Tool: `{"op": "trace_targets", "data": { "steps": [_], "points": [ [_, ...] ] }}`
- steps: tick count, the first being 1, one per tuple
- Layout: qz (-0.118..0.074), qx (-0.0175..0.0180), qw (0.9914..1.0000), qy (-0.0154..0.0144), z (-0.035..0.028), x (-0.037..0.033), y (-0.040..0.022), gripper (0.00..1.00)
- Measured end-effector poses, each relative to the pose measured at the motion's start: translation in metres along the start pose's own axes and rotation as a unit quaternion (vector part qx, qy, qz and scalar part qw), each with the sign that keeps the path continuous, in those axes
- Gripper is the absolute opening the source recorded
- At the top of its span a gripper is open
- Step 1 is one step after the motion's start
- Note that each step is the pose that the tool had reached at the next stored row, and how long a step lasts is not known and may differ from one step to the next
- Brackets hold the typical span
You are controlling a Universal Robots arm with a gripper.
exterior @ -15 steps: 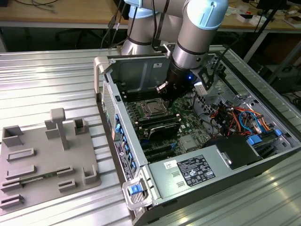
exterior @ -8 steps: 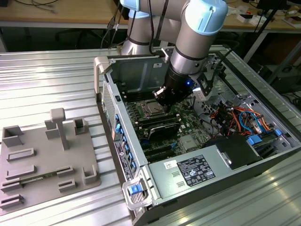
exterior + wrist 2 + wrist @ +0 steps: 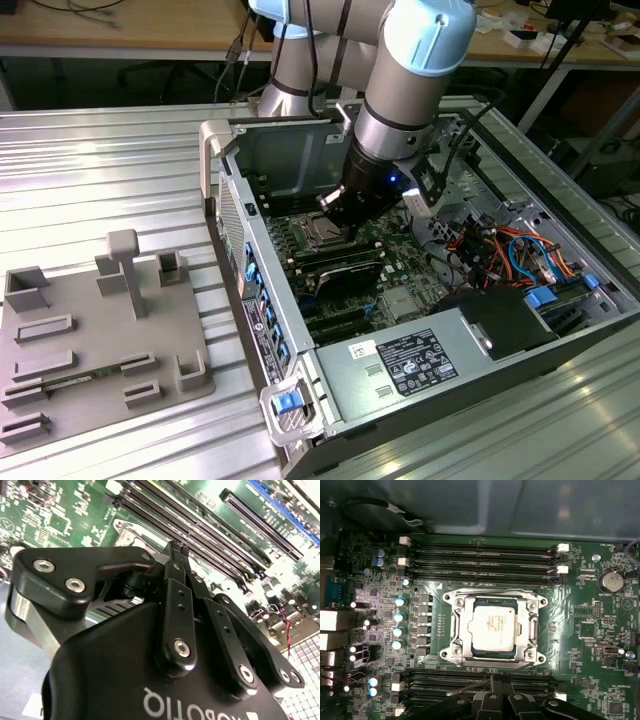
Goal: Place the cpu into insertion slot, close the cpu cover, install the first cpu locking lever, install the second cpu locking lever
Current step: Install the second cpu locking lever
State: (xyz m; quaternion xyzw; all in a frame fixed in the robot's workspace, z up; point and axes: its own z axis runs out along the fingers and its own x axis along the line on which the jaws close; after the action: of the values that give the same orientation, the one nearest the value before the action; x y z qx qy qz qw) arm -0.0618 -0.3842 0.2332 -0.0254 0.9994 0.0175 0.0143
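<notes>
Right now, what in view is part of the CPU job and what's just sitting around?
Job:
- cpu, seated in the insertion slot
- cpu cover, down around the chip
- hand, fingers together, next to the socket

Lying about:
- memory slots
- coin battery
- grey fixture tray

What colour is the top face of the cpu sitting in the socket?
Pale silver-grey metal. The cpu shows best in the first wrist view, framed by the cpu cover.

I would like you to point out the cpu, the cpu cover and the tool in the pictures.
cpu (image 3: 492, 628): first wrist view, middle of its silver top face.
cpu cover (image 3: 458, 629): first wrist view, one side bar of the metal frame.
tool (image 3: 176, 548): second wrist view, at its fingertips, which are together.
</notes>
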Motion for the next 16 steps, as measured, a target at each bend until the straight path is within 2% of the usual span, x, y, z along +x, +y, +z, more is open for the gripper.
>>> {"op": "trace_targets", "data": {
  "steps": [5, 11, 13, 16],
  "points": [
    [0.000, -0.0021, 1.00000, -0.0001, -0.0003, 0.0104, 0.0002, 0.11],
    [0.000, -0.0052, 0.99999, -0.0003, 0.0003, 0.0187, 0.0007, 0.11],
    [0.000, -0.0056, 0.99998, -0.0003, 0.0014, 0.0217, 0.0007, 0.11],
    [0.000, -0.0057, 0.99998, -0.0003, 0.0063, 0.0285, 0.0009, 0.11]
  ]
}}
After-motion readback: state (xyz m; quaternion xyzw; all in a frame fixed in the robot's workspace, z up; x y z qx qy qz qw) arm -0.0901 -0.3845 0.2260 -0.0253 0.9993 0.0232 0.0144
